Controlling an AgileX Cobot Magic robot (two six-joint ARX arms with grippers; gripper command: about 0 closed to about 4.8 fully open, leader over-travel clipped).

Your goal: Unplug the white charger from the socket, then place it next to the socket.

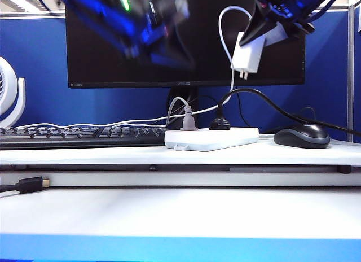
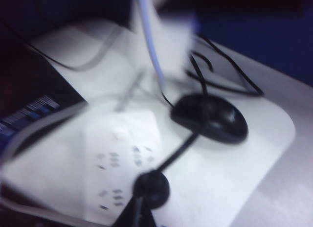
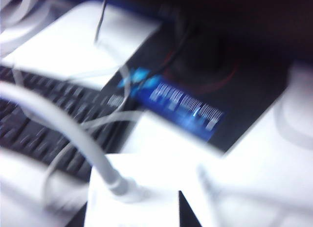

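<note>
White block charger (image 1: 248,54) out of the flat white power strip (image 1: 211,139), clamped in the right gripper (image 1: 260,31).
Left gripper (image 1: 148,42) blurred aloft, shut and empty; the taut cable could tug the strip toward the desk's front edge.

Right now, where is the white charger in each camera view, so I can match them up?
Exterior view: white charger hangs in the right gripper, upper right, prongs down, above the socket.
Left wrist view: a blurred white block at top centre, probably the charger.
Right wrist view: charger close up, cable attached.
Shared landmark: the keyboard.
</note>
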